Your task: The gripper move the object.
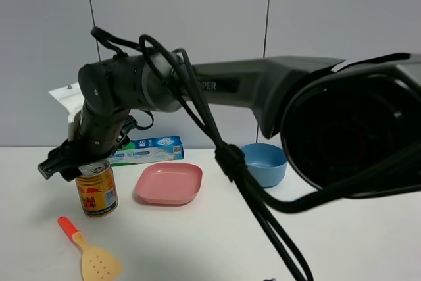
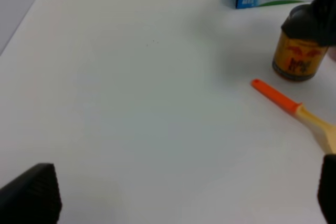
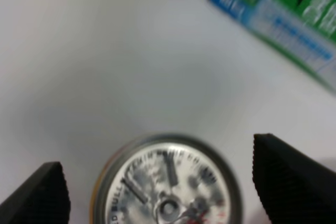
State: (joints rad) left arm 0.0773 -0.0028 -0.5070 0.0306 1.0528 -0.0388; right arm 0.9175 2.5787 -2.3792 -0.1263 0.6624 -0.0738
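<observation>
The gold Red Bull can (image 1: 97, 192) stands upright on the white table at the left. My right gripper (image 1: 74, 162), a black claw on a thick black arm reaching across from the right, hovers just over the can's top. In the right wrist view the silver pull-tab top (image 3: 167, 182) lies between the two black fingertips (image 3: 39, 195), with a gap on each side; the jaws are open. The can also shows in the left wrist view (image 2: 298, 56), far from my left gripper (image 2: 178, 198), which is open and empty over bare table.
A pink plate (image 1: 170, 183) lies right of the can, and a blue bowl (image 1: 265, 164) beyond it. A blue-green box (image 1: 148, 149) lies behind the can. An orange-handled wooden spatula (image 1: 89, 251) lies in front of it. Black cables (image 1: 263, 222) hang from the arm.
</observation>
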